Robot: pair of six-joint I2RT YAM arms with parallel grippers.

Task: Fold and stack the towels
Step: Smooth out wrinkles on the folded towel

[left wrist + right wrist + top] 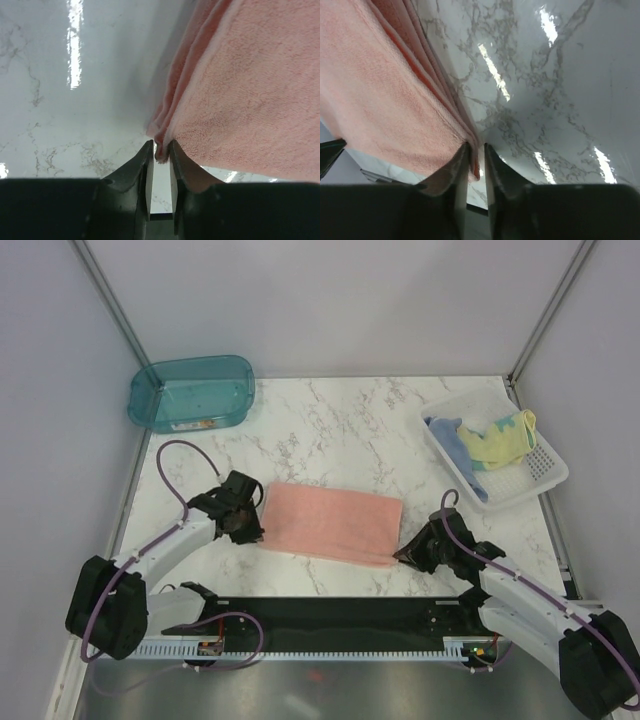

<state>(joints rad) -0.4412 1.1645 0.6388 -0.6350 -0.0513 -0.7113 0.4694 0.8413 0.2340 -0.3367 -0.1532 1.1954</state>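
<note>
- Top external: white basket [545, 465] holds blue towel [468, 472] and yellow towel [505, 440].
- Left gripper [160, 146] and right gripper [476, 147] each pinch a pink towel [332, 523] corner.

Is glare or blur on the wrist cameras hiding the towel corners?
Left wrist: glare streaks on the table, pink towel sharp, its corner visible in the left tool. Right wrist: more streaks, corner in the right tool readable. Top view: even light.
</note>
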